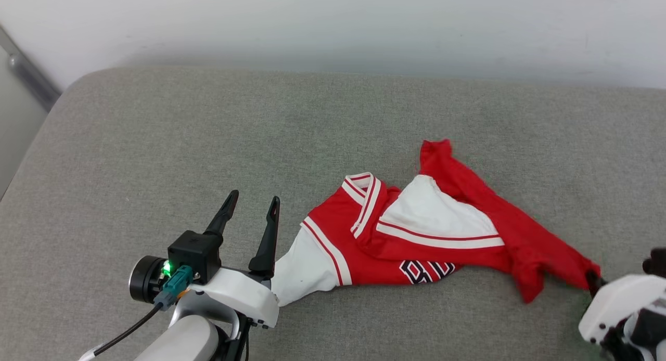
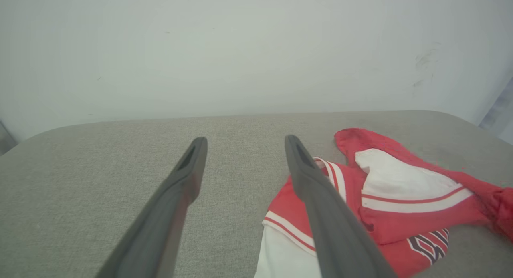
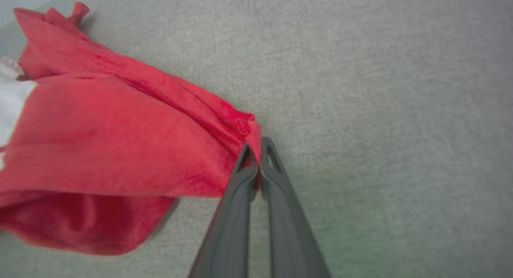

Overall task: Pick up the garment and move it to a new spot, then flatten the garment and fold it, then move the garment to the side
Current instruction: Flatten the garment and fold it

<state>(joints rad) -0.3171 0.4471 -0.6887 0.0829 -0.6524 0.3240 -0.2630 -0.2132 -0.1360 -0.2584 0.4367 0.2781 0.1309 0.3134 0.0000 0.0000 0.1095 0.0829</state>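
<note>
The garment, a red jersey with white sleeves and striped trim, lies crumpled on the grey cushioned surface, part of its black lettering showing. My right gripper is shut on a red edge of the garment, at the garment's right end near the lower right of the head view. My left gripper stands open just left of the garment's white sleeve, nothing between its fingers. In the left wrist view the garment lies to the right of the gripper.
A pale wall runs behind the cushion's far edge. The cushion's rounded left edge drops off toward a grey strip on the floor. Bare cushion spreads left of and beyond the garment.
</note>
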